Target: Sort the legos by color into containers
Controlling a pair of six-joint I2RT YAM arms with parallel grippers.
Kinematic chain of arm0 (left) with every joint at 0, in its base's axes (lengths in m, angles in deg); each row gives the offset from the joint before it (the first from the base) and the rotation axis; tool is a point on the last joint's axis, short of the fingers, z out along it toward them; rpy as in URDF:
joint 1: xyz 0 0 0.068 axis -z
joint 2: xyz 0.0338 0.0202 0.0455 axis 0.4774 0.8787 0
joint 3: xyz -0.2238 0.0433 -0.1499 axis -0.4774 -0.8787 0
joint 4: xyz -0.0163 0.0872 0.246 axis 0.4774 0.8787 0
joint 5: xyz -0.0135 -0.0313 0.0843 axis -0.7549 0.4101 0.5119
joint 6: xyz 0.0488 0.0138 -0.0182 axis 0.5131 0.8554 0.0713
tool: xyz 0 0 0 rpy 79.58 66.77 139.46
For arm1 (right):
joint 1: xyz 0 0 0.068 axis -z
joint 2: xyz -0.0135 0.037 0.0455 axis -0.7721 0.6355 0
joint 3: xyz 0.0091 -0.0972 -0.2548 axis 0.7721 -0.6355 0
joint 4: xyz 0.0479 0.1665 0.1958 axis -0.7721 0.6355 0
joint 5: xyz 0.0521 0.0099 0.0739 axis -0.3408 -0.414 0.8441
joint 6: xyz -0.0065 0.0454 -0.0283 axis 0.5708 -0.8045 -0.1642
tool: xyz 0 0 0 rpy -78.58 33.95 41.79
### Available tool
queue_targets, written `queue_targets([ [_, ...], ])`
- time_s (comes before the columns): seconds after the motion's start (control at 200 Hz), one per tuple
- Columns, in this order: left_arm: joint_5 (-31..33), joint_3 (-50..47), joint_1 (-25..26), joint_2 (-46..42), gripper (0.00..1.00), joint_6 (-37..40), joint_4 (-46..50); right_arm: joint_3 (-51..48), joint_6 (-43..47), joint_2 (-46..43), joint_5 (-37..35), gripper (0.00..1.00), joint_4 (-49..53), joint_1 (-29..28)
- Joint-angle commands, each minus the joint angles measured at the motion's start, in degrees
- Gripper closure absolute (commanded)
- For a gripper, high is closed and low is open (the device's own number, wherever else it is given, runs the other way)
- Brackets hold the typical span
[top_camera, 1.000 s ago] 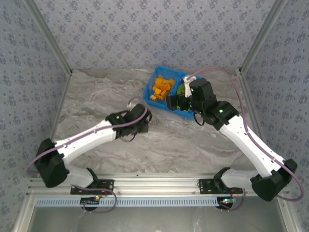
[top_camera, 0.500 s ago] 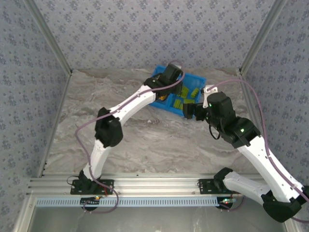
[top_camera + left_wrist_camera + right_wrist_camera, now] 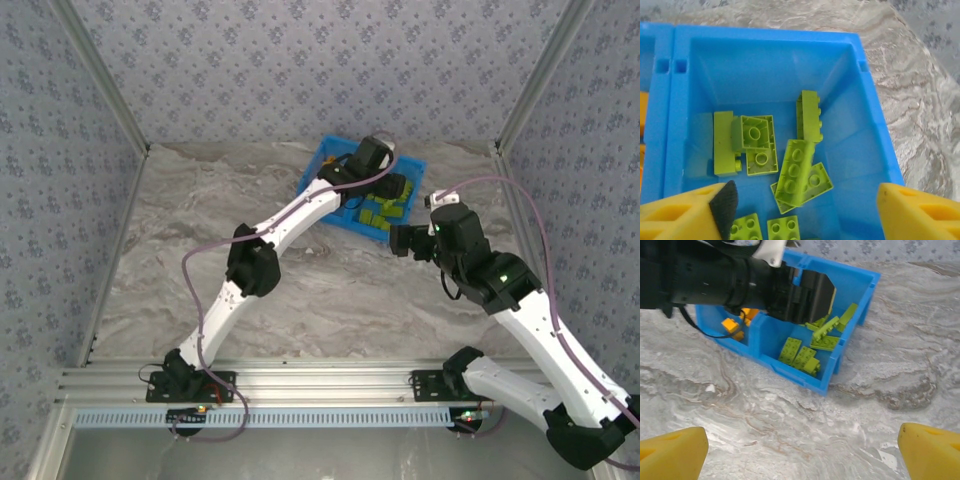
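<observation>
Top view: a blue bin (image 3: 312, 168) sits at the far middle of the grey worktop (image 3: 200, 220). The left arm stretches far across it, its left hand (image 3: 395, 192) directly above the right compartment, where the green legos (image 3: 383, 212) lie. The right hand (image 3: 398, 240) hovers just near of the bin's near right corner, beside it and not over it, so the left hand is judged the closer to the bricks

Left wrist view: looking down at a slant, the yellow fingers (image 3: 675, 215) stand wide apart with nothing between them. Below, green bricks lie scattered at mixed angles on the compartment floor, right of the divider wall (image 3: 665, 100)

Right wrist view: this hand's fingers (image 3: 670, 455) are spread wide over bare worktop, holding nothing. The bin lies ahead, farther away, with orange legos (image 3: 731, 325) in its left compartment and green ones in its right
</observation>
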Motion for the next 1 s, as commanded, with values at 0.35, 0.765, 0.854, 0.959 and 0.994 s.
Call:
queue_targets([
  [0.35, 12.02, -48.39, 1.68, -43.07, 0.01, 13.46, -16.96, -19.02, -6.23, 0.23, -11.6, 0.0, -17.15, 15.1],
  [0.765, 40.07, -99.6, -4.63, -74.38, 0.01, 20.69, -31.49, -31.7, 11.82, 31.48, -15.44, 0.0, -67.5, 26.22],
  [0.854, 41.15, -106.43, -7.81, -78.5, 0.01, 20.86, -35.02, -26.79, 16.39, 39.48, -16.54, 0.01, -69.36, 26.13],
  [0.959, 41.05, -113.33, -11.78, -83.65, 0.01, 21.25, -39.19, -27.84, 17.59, 39.15, -13.28, 0.0, -71.26, 26.26],
  [0.994, 41.01, -115.44, -12.96, -85.19, 0.01, 21.04, -39.97, -30.57, 17.86, 37.48, -7.91, 0.0, -74.56, 27.56],
])
